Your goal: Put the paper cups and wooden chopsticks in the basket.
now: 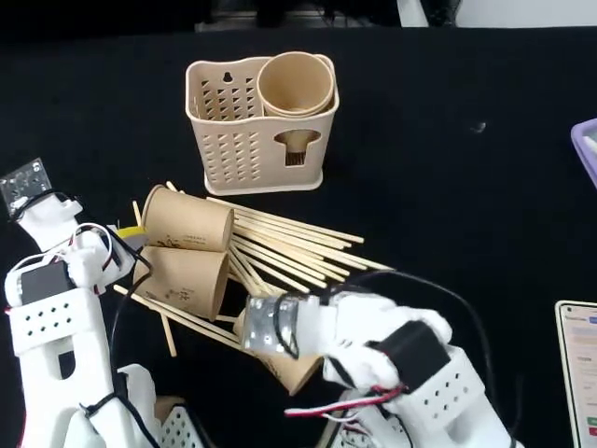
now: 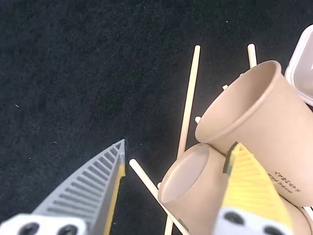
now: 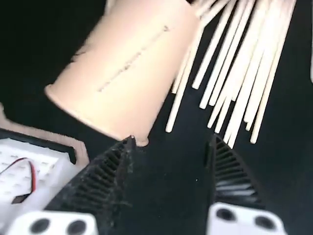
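- Basket (image 1: 256,126), far beyond both jaws, holds a paper cup (image 1: 296,82).
- Right gripper (image 3: 173,138) gapes empty; second cup (image 3: 122,73) and chopsticks (image 3: 234,73) lie just past its tips, both cut off.
- Left gripper (image 2: 178,143) gapes empty around third cup (image 2: 195,186), its rim in plain view; bare cloth (image 2: 73,58) beside.

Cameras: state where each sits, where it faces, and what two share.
High view: fixed above, looking down on table, basket, left arm, right arm.
Left wrist view: on left arm, facing two cups past the open left gripper.
Right wrist view: on right arm, facing a cup and chopsticks past the open right gripper.
Shared: chopsticks show in all three.
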Available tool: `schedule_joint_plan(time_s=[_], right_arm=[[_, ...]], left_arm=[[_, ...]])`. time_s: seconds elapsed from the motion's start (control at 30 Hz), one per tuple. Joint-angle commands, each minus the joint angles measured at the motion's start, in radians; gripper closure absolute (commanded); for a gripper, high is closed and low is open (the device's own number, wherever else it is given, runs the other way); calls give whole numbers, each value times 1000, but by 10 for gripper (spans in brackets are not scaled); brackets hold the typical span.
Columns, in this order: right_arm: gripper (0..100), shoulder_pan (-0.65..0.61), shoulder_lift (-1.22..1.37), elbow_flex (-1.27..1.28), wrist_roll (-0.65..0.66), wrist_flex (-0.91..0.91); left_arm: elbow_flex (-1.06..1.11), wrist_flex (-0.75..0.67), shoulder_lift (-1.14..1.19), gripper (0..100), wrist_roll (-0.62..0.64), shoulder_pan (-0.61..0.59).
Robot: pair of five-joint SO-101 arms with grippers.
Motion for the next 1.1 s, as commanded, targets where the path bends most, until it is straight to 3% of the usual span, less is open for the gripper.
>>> schedule_joint_plan(time_s=[0.0,0.3,0.5,0.7,0.87,1.07], right_arm=[[764,-81,-1,-58,64,23],[762,-86,271,-120,238,112],[765,-137,380,-113,236,84],[786,-138,335,-102,77,-60],[994,-137,262,-102,-41,-115],[988,-123,133,-173,-72,-69]], left_arm=[[-65,0,-20,668,8,-10],[-56,-37,-20,668,8,-10],[-56,-41,-20,668,8,-10],[-56,-40,-20,668,8,-10],[-56,-35,-20,668,8,-10],[-56,-34,-20,668,8,-10]])
